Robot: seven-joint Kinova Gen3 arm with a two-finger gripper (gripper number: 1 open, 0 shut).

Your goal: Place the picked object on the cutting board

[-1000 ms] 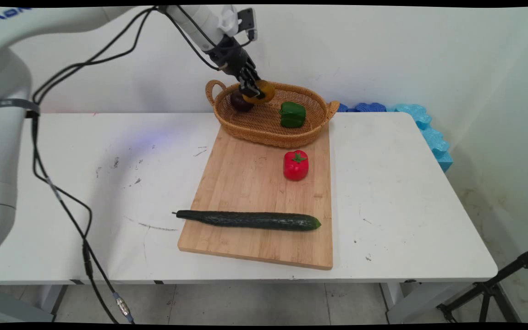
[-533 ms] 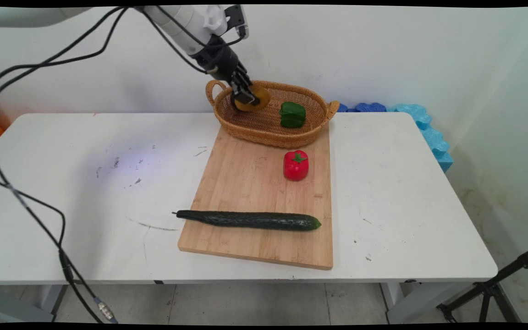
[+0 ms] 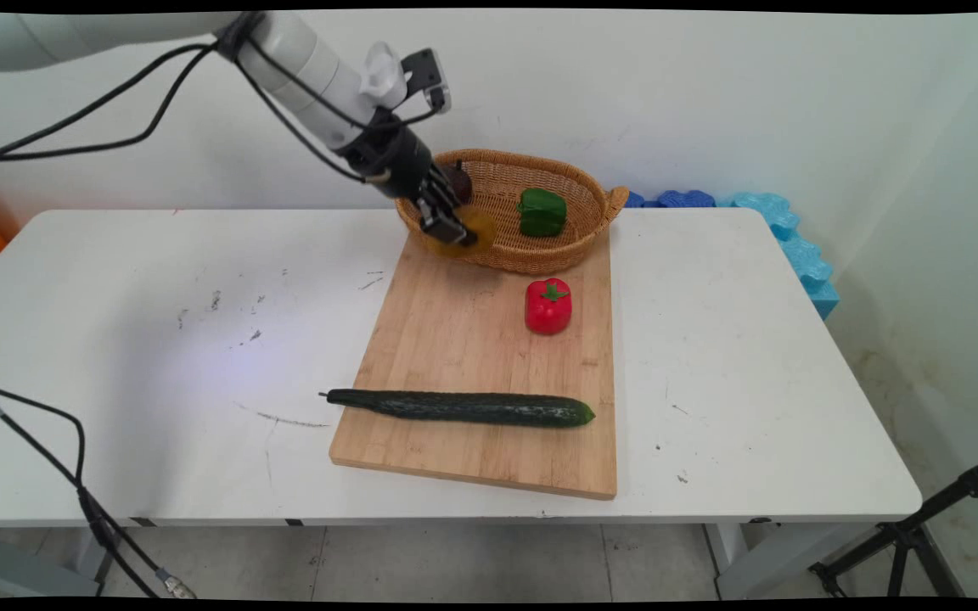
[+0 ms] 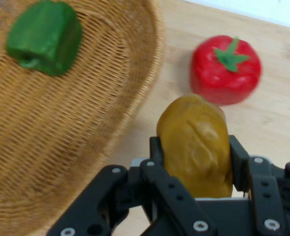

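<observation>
Cucumber: a long dark green cucumber [image 3: 460, 408] lies across the near end of the cutting board [image 3: 455, 339], its thin stem end poking past the board's left edge over the white surface [image 3: 158, 339]. It lies where it did a second ago.
Red pepper: the red pepper [image 3: 548, 305] stands upright on the right half of the board, just near of the basket [image 3: 574, 246]; in the hand view it sits [image 4: 226, 69] beyond the held piece. It has not shifted.
End effector: the end effector [image 3: 446, 229] is clamped on a yellow-brown potato [image 3: 474, 233]; the hand view shows both black fingers pressed against its sides [image 4: 196, 147].
Change: a second ago the end effector held the potato up over the basket's far left part; half a second ago it was lower inside the basket; now it has swung left and toward the near side, so the potato hangs at the basket's near-left rim, over the seam between the basket and the board's far edge.
Meaning: the potato is out of the basket and off any support, carried only by the grip.
Basket contents: a green pepper [image 3: 542, 211] stays in the basket's right half, and a dark purple round item [image 3: 458, 181] shows just behind the wrist.
Far side: blue foam pieces [image 3: 782, 229] line the surface's far right corner by the wall.
</observation>
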